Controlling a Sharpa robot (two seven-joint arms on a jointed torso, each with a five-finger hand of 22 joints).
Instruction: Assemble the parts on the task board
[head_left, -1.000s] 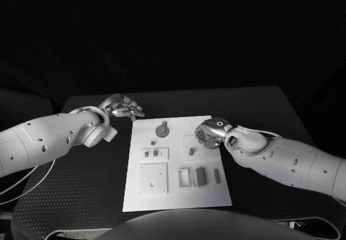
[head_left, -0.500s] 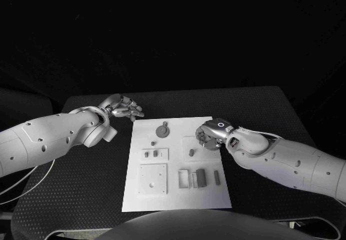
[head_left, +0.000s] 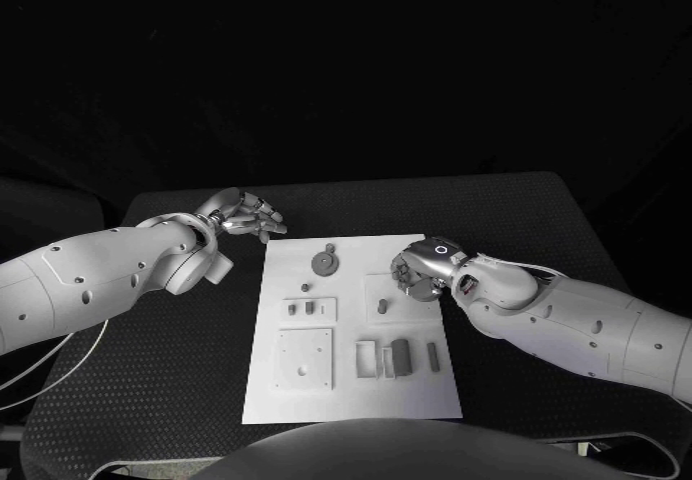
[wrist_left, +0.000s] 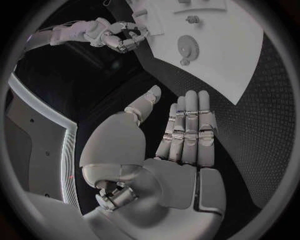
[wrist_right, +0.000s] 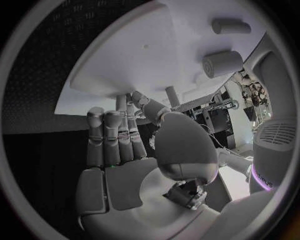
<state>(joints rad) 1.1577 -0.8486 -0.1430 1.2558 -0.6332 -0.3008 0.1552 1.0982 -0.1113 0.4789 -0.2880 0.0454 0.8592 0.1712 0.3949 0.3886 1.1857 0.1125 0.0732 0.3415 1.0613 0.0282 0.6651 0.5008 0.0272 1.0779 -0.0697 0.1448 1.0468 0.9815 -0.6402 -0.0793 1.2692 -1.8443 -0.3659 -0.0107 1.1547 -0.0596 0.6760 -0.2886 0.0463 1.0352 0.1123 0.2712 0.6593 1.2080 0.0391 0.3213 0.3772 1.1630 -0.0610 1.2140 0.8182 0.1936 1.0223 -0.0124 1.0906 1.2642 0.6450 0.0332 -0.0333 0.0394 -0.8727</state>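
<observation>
The white task board (head_left: 353, 390) lies in the middle of the table with several small grey parts on it. A round part (head_left: 326, 261) sits near its far end, and a small peg (head_left: 382, 303) lies right of centre. My right hand (head_left: 423, 270) hovers over the board's right edge with fingers curled down. In the right wrist view its thumb tip is close to the fingertips (wrist_right: 122, 105), beside a short peg (wrist_right: 172, 95). Whether anything is pinched is hidden. My left hand (head_left: 245, 215) hangs off the board's far left corner, fingers straight (wrist_left: 187, 130) and holding nothing.
A square plate (head_left: 306, 357) and a small block (head_left: 310, 308) sit on the board's left half. Open trays lie near its front right. Two cylinders (wrist_right: 222, 64) lie on the board nearer to me than my right hand. Black table surrounds the board.
My right hand has edged slightly along the board's right side. The left hand and the parts have not moved.
</observation>
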